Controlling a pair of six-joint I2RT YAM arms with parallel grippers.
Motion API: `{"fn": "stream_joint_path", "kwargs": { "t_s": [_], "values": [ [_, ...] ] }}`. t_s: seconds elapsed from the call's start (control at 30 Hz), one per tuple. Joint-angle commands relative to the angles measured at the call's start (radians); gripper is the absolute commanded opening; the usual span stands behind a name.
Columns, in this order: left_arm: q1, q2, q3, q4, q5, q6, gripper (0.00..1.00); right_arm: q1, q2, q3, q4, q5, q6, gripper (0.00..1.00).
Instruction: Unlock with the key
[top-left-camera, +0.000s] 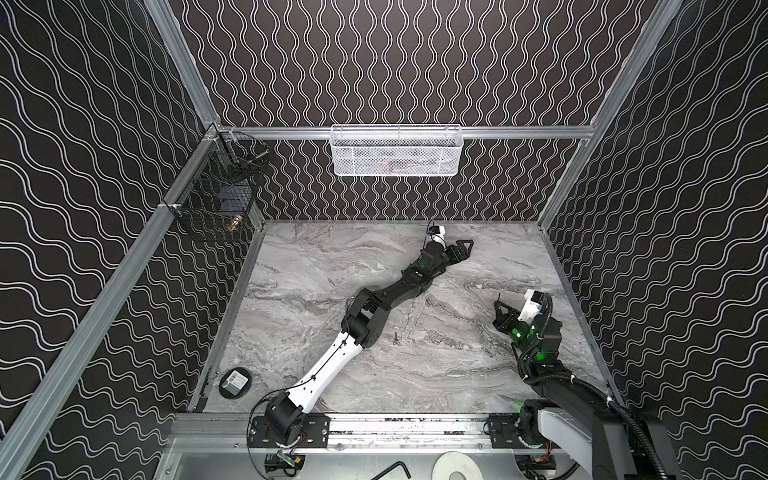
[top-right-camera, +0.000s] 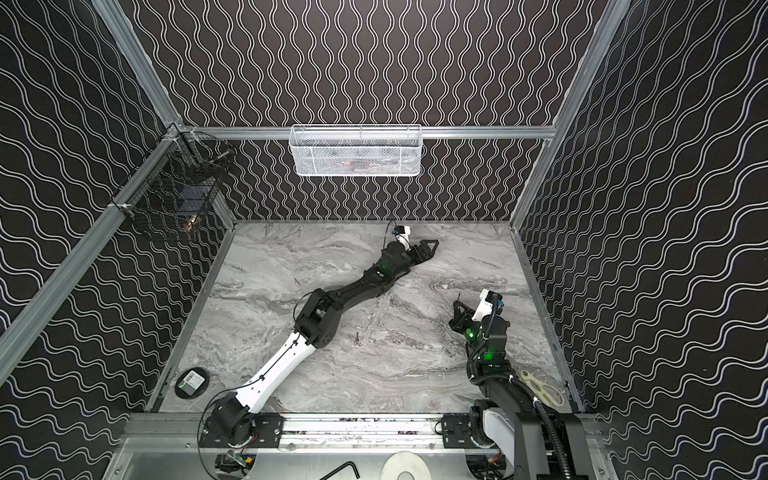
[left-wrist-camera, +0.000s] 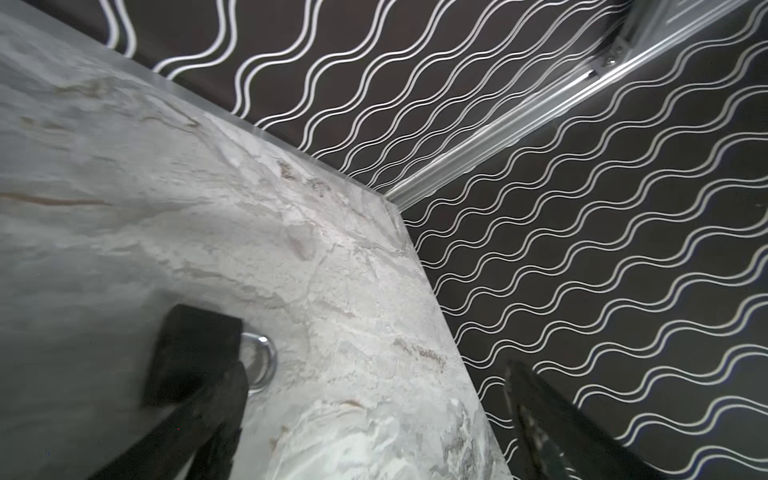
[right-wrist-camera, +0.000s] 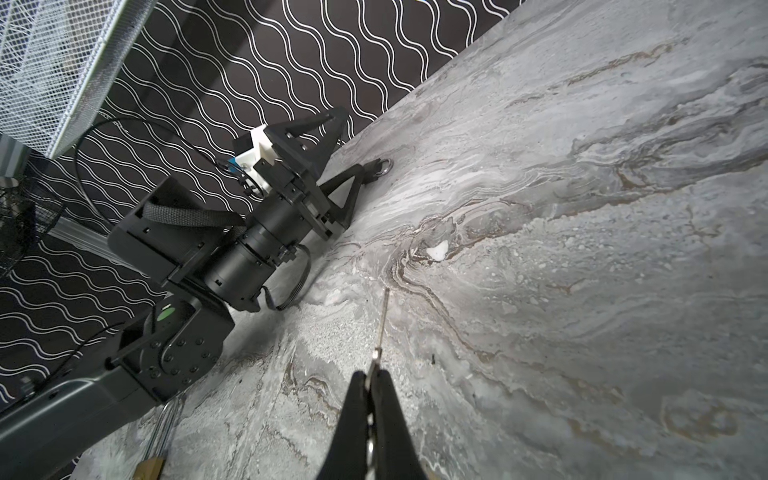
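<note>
Right wrist view shows the right hand (right-wrist-camera: 372, 374) pressed together on the key (right-wrist-camera: 381, 324), pinching its head so the thin blade sticks out past the fingertips, clear of the tabletop (top-left-camera: 457, 365). So the pickup looks done, but nothing is unlocked yet. The padlock (right-wrist-camera: 151, 465) lies loose on the tabletop, well apart from the right hand and ahead of it, just beside the left hand's fingers. It shows plainly in the left wrist view, its metal shackle pointing right. The left hand (right-wrist-camera: 355, 141) is far ahead of the right hand, near the back wall, spread wide and holding nothing, with one finger just beside the black padlock. What is left, I judge, is the main part: bring key and padlock together, steady the padlock, seat the blade and turn it. A white mesh basket (top-left-camera: 395, 153) hangs above and beyond the left hand; something dark and reddish lies inside, too blurred to name. A black wire basket (top-left-camera: 216, 199), well away from both hands, holds a dark box and a brassy object.
</note>
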Motion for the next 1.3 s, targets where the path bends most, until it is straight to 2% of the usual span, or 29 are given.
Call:
{"fn": "stream_joint_path", "kwargs": {
  "t_s": [0.0,0.13,0.27,0.33,0.4,0.47,0.53,0.6,0.73,0.8,0.87,1.0,1.1,1.2,1.27],
  "values": [
    [-0.019,-0.009,-0.105,-0.264,0.047,0.014,0.99,-0.001,0.012,0.001,0.049,-0.013,0.017,0.00],
    [-0.030,-0.298,-0.497,-0.125,0.009,0.288,0.99,-0.002,0.005,0.015,0.016,0.001,-0.003,0.00],
    [-0.035,-0.643,-0.818,-0.151,-0.136,0.644,0.99,-0.004,0.019,0.048,-0.047,0.015,-0.056,0.00],
    [-0.033,-0.797,-0.971,-0.129,-0.179,0.767,0.99,-0.002,0.084,0.090,-0.081,-0.025,-0.085,0.00],
    [-0.033,-0.954,-1.124,-0.093,-0.217,0.851,0.99,-0.002,0.201,0.144,-0.078,-0.108,-0.095,0.00],
    [-0.033,-1.105,-1.249,-0.107,-0.272,0.905,0.99,0.004,0.372,0.264,-0.128,-0.260,-0.102,0.00],
    [-0.032,-1.238,-1.326,-0.203,-0.325,0.955,0.99,0.049,0.566,0.405,-0.159,-0.452,-0.102,0.00],
    [-0.029,-1.350,-1.383,-0.311,-0.365,0.983,0.99,0.130,0.675,0.498,-0.174,-0.526,-0.072,0.00],
    [0.019,-1.563,-1.509,-0.493,-0.388,0.973,0.99,0.265,0.819,0.622,-0.156,-0.545,0.038,0.00],
    [0.049,-1.663,-1.576,-0.535,-0.366,0.963,0.99,0.288,0.866,0.639,-0.131,-0.514,0.079,0.00],
    [0.048,-1.736,-1.613,-0.568,-0.391,0.952,0.99,0.300,0.919,0.665,-0.170,-0.468,0.075,0.00],
    [0.051,-1.766,-1.606,-0.638,-0.360,0.912,0.99,0.317,0.932,0.722,-0.325,-0.374,0.012,0.00],
    [0.053,-1.741,-1.598,-0.649,-0.358,0.913,0.99,0.328,0.906,0.747,-0.427,-0.298,-0.043,0.12],
    [0.053,-1.715,-1.587,-0.636,-0.338,0.909,0.99,0.328,0.881,0.739,-0.458,-0.248,-0.063,0.24],
    [0.055,-1.700,-1.576,-0.628,-0.324,0.909,0.99,0.328,0.880,0.733,-0.467,-0.225,-0.069,0.35]
  ]
}}
